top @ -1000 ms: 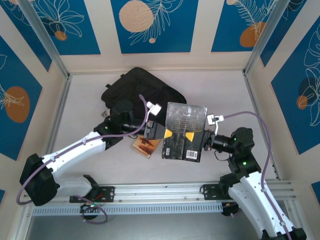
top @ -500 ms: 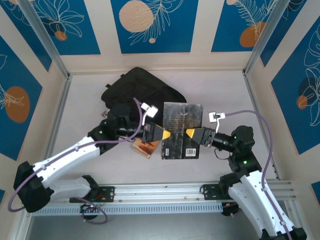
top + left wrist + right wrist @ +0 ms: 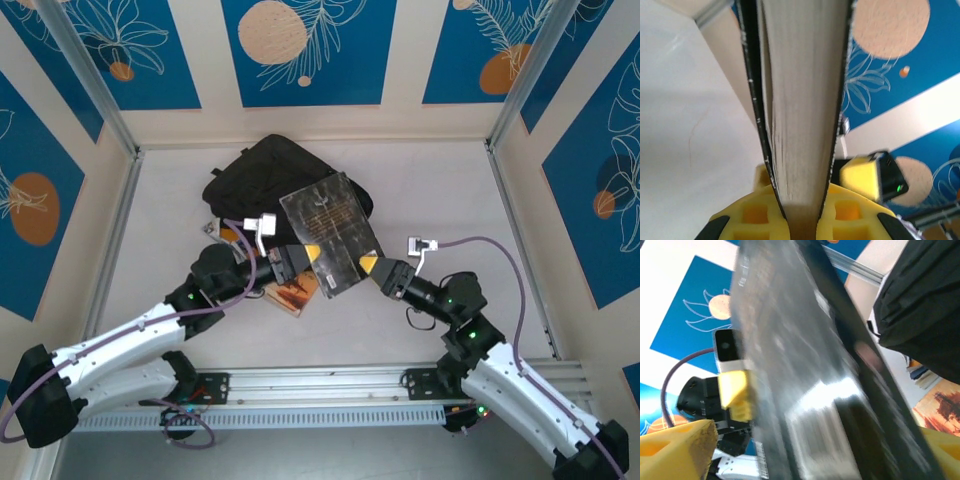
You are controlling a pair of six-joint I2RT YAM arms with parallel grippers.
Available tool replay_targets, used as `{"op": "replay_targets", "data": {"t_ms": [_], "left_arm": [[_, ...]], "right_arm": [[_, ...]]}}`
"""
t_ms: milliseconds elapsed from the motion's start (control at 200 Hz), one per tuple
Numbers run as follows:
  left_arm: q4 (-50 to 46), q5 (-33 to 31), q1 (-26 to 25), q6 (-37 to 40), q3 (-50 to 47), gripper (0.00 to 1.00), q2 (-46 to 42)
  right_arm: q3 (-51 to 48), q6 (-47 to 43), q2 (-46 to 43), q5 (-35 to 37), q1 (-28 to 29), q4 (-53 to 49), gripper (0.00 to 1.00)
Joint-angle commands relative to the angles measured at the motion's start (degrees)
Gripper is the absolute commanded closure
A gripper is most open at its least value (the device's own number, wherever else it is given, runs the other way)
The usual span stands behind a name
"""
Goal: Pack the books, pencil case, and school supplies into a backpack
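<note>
The large black book (image 3: 330, 230) hangs tilted in the air, just in front of the black backpack (image 3: 265, 170). My left gripper (image 3: 311, 255) is shut on its lower left edge; the page edge (image 3: 802, 100) runs up between the yellow jaws. My right gripper (image 3: 367, 265) stands open at the book's lower right corner, its fingers (image 3: 677, 447) spread wide of the blurred cover (image 3: 810, 390). An orange-covered book (image 3: 293, 292) lies on the table under the left gripper. The pencil case and the small supplies are out of view.
The backpack lies at the back of the table, left of centre, close to the back wall. The aluminium frame rail (image 3: 330, 385) runs along the near edge between the arm bases. Bare table (image 3: 440, 190) lies to the right.
The right gripper has let go of the black book and opened. The left gripper still holds it and has swung it left and back toward the backpack, tilting it.
</note>
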Motion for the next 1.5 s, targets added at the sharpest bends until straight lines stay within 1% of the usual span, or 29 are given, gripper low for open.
{"op": "replay_targets", "data": {"t_ms": [0, 110, 240, 335, 375, 420, 460, 505, 545, 580, 650, 720, 750, 785, 840, 885, 905, 940, 975, 1025, 1040, 1085, 1145, 1220, 1270, 1350, 1410, 1495], "left_arm": [[10.6, -6.6, -1.2, -2.4, 0.8, 1.00, -2.1], [10.8, -7.7, -1.8, -2.9, 0.6, 1.00, -2.0], [11.4, -8.4, -2.2, -3.5, 0.0, 1.00, -1.3], [11.3, -8.8, -2.5, -3.7, -0.3, 1.00, -0.7], [11.1, -8.9, -2.6, -3.7, -0.3, 1.00, -0.6], [10.9, -9.2, -2.8, -3.8, -0.5, 1.00, -0.5], [10.4, -9.5, -2.8, -3.7, -0.5, 1.00, -0.4], [9.2, -9.9, -2.9, -3.7, -0.4, 1.00, -0.3], [8.5, -10.0, -2.9, -3.8, -0.3, 1.00, -0.1], [7.9, -10.1, -3.0, -3.7, -0.3, 1.00, 0.0], [4.9, -10.9, -3.0, -3.9, 0.2, 1.00, -0.1], [-2.3, -13.2, -3.0, -3.6, 1.4, 1.00, -1.1], [-6.8, -14.9, -2.9, -3.8, 2.2, 0.92, -1.5], [-12.0, -16.6, -2.9, -3.4, 3.4, 0.78, -1.7], [-16.4, -17.1, -2.7, -0.7, 4.9, 0.51, -1.2], [-20.9, -16.8, -2.6, 2.3, 7.3, 0.32, -0.2], [-23.5, -16.6, -2.5, 3.7, 8.8, 0.26, 0.5], [-28.2, -16.6, -2.5, 6.9, 11.8, 0.20, 2.0], [-33.8, -16.8, -2.5, 10.6, 15.6, 0.18, 3.9], [-42.2, -18.2, -2.4, 15.1, 21.3, 0.13, 7.4], [-44.3, -18.6, -2.3, 16.6, 22.9, 0.13, 8.7], [-51.1, -19.7, -2.1, 21.4, 28.3, 0.12, 12.9], [-57.7, -20.9, -2.0, 27.5, 34.7, 0.12, 18.3], [-64.1, -22.7, -1.9, 33.8, 41.6, 0.11, 24.9], [-67.0, -23.8, -1.9, 37.4, 45.7, 0.11, 28.7], [-72.1, -23.0, -1.9, 44.9, 52.7, 0.10, 34.8], [-77.7, -25.2, -1.9, 49.2, 59.4, 0.09, 39.7], [-82.6, -27.4, -1.9, 54.5, 66.1, 0.08, 45.9]], "right_arm": [[-0.9, 4.5, 2.2, 10.1, 3.1, 9.0, 0.08], [-0.6, 5.2, 6.4, 12.0, 5.5, 15.2, 0.10], [0.8, 4.6, 10.0, 14.8, 8.4, 19.2, 0.14], [1.4, 4.1, 11.9, 16.5, 9.6, 22.0, 0.23], [1.6, 4.0, 12.6, 17.0, 9.8, 22.8, 0.29], [2.0, 4.0, 13.1, 17.3, 10.1, 23.1, 0.38], [2.3, 3.7, 13.3, 17.6, 10.2, 23.4, 0.50], [2.6, 3.3, 13.2, 18.0, 10.3, 23.2, 0.69], [2.6, 3.0, 13.1, 18.6, 10.5, 22.7, 0.88], [2.7, 2.8, 12.6, 19.4, 10.6, 21.5, 1.00], [2.5, 2.4, 10.9, 20.9, 10.6, 18.1, 1.00], [1.4, 2.0, 8.9, 22.3, 10.6, 16.1, 1.00], [0.9, 1.9, 7.9, 22.8, 10.6, 15.0, 1.00], [0.4, 1.6, 6.4, 23.4, 10.4, 13.1, 1.00], [0.2, 0.1, 3.3, 23.9, 10.1, 8.2, 1.00], [0.4, -0.5, -0.1, 25.1, 9.7, 1.8, 1.00], [0.7, -0.7, -1.6, 25.9, 9.6, -1.6, 1.00], [1.3, -1.3, -4.5, 27.1, 9.3, -7.6, 1.00], [2.0, -2.0, -6.9, 28.3, 8.9, -13.0, 1.00], [3.6, -2.9, -10.7, 31.2, 8.6, -23.6, 1.00], [4.0, -3.0, -11.3, 31.6, 8.5, -25.3, 1.00], [6.0, -3.5, -13.7, 34.2, 8.3, -34.4, 1.00], [8.1, -4.3, -15.5, 36.8, 8.1, -42.9, 1.00], [9.9, -4.9, -16.7, 38.6, 7.9, -50.2, 1.00], [10.3, -5.6, -17.1, 38.9, 7.8, -52.4, 1.00], [10.4, -6.6, -18.2, 39.0, 7.6, -54.3, 1.00], [10.3, -7.7, -19.3, 39.3, 7.6, -55.0, 1.00], [10.8, -9.3, -20.5, 40.4, 7.3, -56.7, 1.00]]}}
